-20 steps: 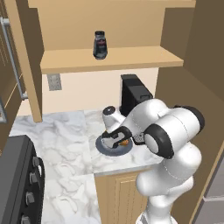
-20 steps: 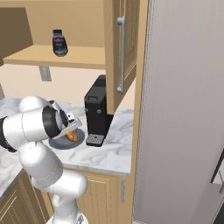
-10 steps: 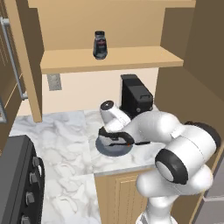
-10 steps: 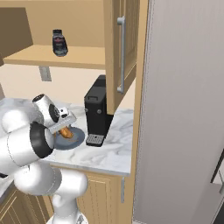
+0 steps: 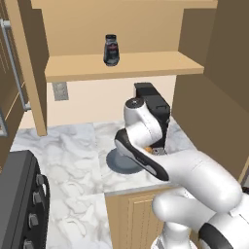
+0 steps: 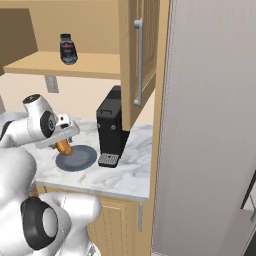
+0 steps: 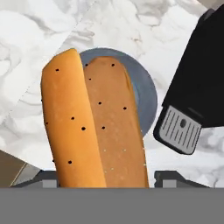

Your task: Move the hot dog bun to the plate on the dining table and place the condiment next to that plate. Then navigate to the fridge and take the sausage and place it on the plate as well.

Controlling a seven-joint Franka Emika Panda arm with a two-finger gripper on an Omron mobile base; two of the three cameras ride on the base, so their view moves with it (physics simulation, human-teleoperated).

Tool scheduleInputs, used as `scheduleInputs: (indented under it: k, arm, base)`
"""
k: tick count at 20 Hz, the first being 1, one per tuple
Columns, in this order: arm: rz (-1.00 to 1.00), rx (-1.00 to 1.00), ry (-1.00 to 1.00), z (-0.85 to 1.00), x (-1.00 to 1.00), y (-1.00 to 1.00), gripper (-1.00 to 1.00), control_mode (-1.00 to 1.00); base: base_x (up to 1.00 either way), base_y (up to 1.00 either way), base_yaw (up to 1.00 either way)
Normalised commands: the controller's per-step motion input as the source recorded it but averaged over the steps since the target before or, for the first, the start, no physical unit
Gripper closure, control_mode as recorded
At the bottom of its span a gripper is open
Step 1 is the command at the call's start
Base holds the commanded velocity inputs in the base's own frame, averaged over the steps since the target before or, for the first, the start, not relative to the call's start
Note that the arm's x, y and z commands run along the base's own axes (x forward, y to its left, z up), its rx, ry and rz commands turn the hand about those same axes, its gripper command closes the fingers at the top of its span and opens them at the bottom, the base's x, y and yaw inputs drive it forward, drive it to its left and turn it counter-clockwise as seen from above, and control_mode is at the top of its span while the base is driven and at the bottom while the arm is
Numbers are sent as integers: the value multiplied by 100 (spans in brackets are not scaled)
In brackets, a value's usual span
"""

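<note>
The hand (image 6: pixel 64 145) is clamped on the small orange-brown split hot dog bun (image 7: pixel 94 127), held just above the dark blue-grey round plate (image 7: pixel 146 94) on the white marble counter (image 5: pixel 68 165). Best to lift straight up first — the black coffee machine (image 6: pixel 112 131) stands close beside — then carry it level to the dining table.

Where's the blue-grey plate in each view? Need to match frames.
Left base view: plate centre, on the counter, partly behind the arm.
Right base view: lower left, left of the coffee machine.
Hand view: upper centre, behind the bun.
Shared landmark: coffee machine.
</note>
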Motion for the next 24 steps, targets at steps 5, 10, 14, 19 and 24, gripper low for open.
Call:
scheduleInputs:
  k: [5,10,14,19,24]
  arm:
    - [-19,1,0,64,-60,-38,100,-100]
    - [-24,0,2,35,-23,-64,100,-100]
    - [-20,0,7,3,-4,-81,100,-100]
    - [-7,0,2,0,-1,-24,100,100]
    - [0,0,0,0,0,0,100,100]
  base:
    - [0,0,0]
    - [0,0,0]
    - [0,0,0]
    - [-29,-13,-9]
    - [-100,-13,-17]
